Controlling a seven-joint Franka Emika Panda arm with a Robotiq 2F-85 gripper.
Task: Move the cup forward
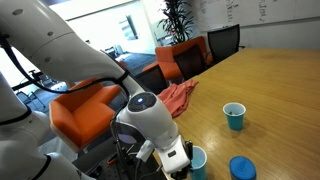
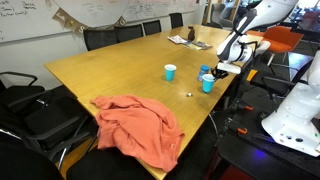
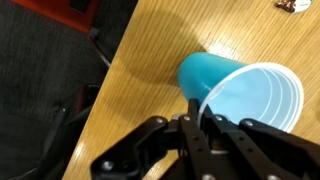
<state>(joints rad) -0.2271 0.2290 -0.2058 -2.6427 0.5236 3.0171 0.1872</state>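
The blue cup (image 3: 225,80), white inside with a pale rim, stands near the table edge. It also shows in both exterior views (image 1: 198,160) (image 2: 207,85). My gripper (image 3: 195,112) is shut with the cup's near wall pinched between its fingers; it shows in both exterior views (image 1: 184,157) (image 2: 213,76). Whether the cup rests on the table or is slightly lifted cannot be told.
A teal cup (image 1: 234,116) (image 2: 170,72) stands further in on the wooden table (image 2: 110,70). A small container with a blue lid stands near the held cup. A coral cloth (image 1: 178,98) (image 2: 135,125) drapes over the table edge. Chairs (image 1: 222,42) surround the table.
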